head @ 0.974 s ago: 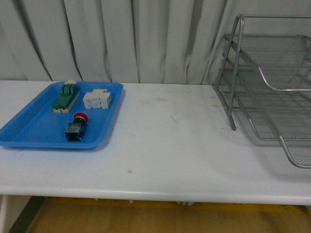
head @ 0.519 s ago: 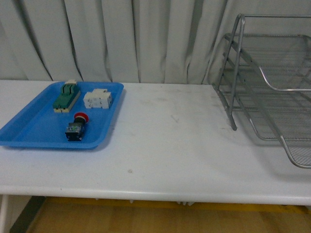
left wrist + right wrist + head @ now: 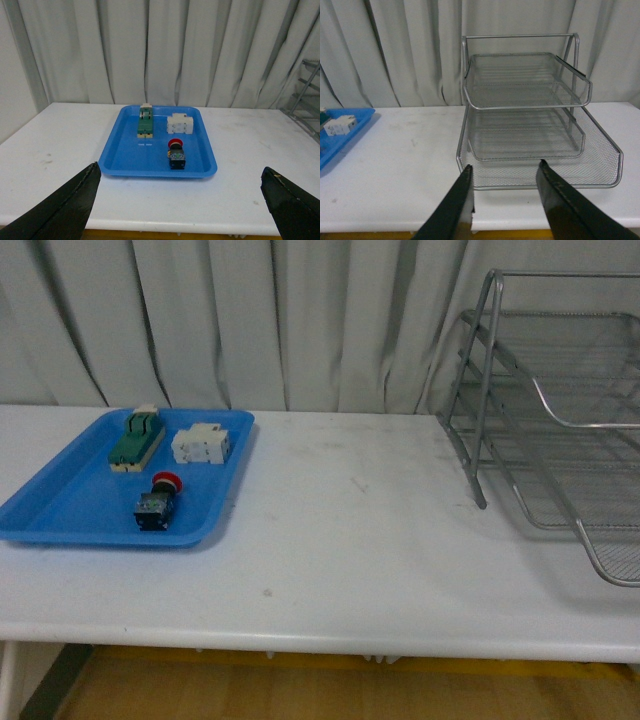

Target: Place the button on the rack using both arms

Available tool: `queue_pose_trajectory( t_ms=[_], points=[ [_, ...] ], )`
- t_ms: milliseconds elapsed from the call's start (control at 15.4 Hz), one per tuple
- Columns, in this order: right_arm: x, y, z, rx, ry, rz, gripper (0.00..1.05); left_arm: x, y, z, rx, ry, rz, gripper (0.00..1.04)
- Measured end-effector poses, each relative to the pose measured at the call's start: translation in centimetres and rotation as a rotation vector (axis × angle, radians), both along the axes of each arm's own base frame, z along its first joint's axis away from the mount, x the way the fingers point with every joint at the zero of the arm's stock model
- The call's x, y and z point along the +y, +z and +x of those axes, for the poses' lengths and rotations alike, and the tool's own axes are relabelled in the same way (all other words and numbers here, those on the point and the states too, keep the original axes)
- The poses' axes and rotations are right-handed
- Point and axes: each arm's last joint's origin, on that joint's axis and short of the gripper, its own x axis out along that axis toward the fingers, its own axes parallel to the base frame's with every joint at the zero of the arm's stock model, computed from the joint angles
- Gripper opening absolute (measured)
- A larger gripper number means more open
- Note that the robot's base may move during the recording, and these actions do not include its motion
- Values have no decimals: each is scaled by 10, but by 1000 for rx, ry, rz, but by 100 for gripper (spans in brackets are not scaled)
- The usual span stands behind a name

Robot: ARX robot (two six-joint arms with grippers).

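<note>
The button [image 3: 157, 502] [image 3: 176, 155], red cap on a dark bluish body, lies on its side in the blue tray [image 3: 60, 505] [image 3: 130, 160] at the table's left. The silver wire-mesh rack [image 3: 560, 430] [image 3: 530, 115] stands at the right. Neither arm shows in the front view. In the left wrist view my left gripper [image 3: 181, 172] is open wide, well short of the tray, its black fingers [image 3: 65, 207] at the picture's edges. In the right wrist view my right gripper [image 3: 504, 172] is open, facing the rack's lowest tier, nothing between its fingers [image 3: 451, 207].
A green-and-cream switch [image 3: 136, 438] [image 3: 145, 123] and a white block [image 3: 201, 445] [image 3: 179, 124] lie in the blue tray behind the button. A grey curtain [image 3: 250, 320] hangs behind the white table [image 3: 350, 540]. The table's front edge runs close to both grippers.
</note>
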Motion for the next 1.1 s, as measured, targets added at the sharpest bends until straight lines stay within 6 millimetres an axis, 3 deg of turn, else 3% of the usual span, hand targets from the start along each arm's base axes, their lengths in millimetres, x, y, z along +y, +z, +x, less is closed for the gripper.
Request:
queue_pose_trajectory(
  t_ms=[325,389,454,519,584,714,909,1103],
  points=[
    [0,0,0,0,0,0,96,0,0,0,0,0,0,98],
    [0,0,0,0,0,0,100,-2,-1,-1,204,-2,-84,98],
    [0,0,0,0,0,0,98,-9,23,3,388,-18,-285,98],
    [0,0,0,-1,0,0,98,0,65,48,287,-8,-309,98],
    [0,0,0,0,0,0,98,0,73,87,304,-10,-277,98],
    [0,0,0,-1,0,0,98,-4,78,134,336,-29,-238,98],
    [0,0,0,-1,0,0,98,-22,56,220,511,-45,-142,98],
    [0,0,0,-1,0,0,98,-30,12,280,690,-21,-52,98]
  ],
)
